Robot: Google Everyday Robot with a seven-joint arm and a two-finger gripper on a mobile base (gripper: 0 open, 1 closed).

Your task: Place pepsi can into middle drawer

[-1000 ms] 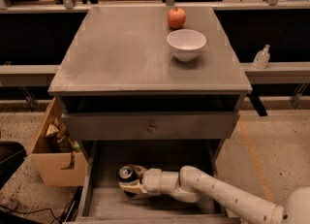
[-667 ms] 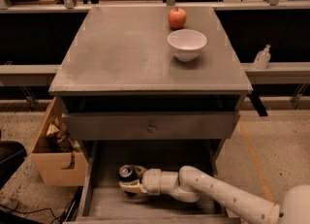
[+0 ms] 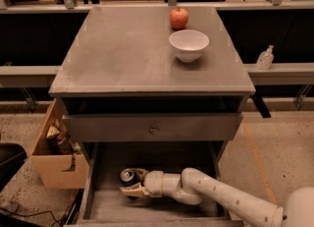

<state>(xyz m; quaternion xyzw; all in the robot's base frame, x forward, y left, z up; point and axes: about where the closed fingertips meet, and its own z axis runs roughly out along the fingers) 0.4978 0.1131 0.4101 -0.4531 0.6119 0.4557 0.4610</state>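
Observation:
The pepsi can [image 3: 127,175], dark with a silver top, stands upright on the floor of the open middle drawer [image 3: 105,206], toward its left side. My gripper [image 3: 129,182] reaches in from the right on a white arm. Its fingers [image 3: 139,173] sit on either side of the can, opening. The can's lower body is partly hidden by the fingers.
A grey drawer front with a small round knob [image 3: 153,129] hangs above the open drawer. On the cabinet top stand a white bowl [image 3: 189,44] and a red apple [image 3: 179,18]. A cardboard box [image 3: 56,152] of items sits on the floor at left.

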